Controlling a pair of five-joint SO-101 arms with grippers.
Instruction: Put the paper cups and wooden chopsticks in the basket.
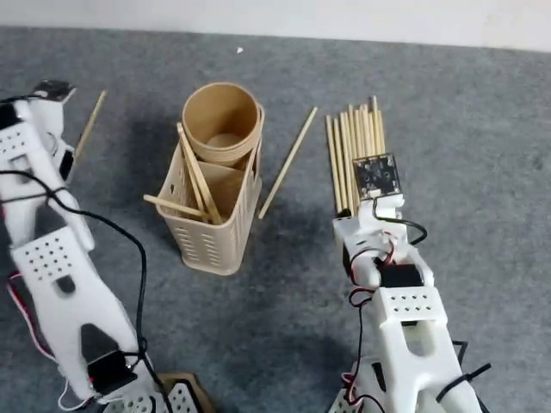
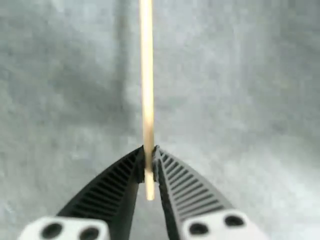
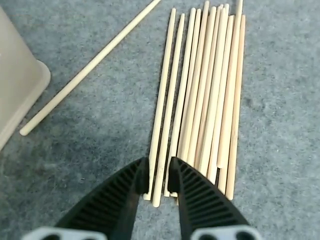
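Observation:
The tan slotted basket (image 1: pixel 209 232) stands mid-table with stacked paper cups (image 1: pixel 221 120) and a few chopsticks (image 1: pixel 196 182) leaning inside. My left gripper (image 2: pixel 148 156) is at the far left of the table, shut on one wooden chopstick (image 2: pixel 146 85), also visible as the held chopstick (image 1: pixel 89 126) sticking out beyond it. A row of several chopsticks (image 3: pixel 205 95) lies on the carpet right of the basket. My right gripper (image 3: pixel 158 175) sits at the row's near end, partly open above the ends of the two outermost sticks (image 3: pixel 159 150), which still rest on the carpet. A single loose chopstick (image 1: pixel 288 162) lies between basket and row.
Grey carpet (image 1: pixel 482 172) covers the table, with open room at the right and in front of the basket. The basket's corner (image 3: pixel 20 85) lies close to the loose chopstick (image 3: pixel 90 67). Cables trail from both arm bases at the front.

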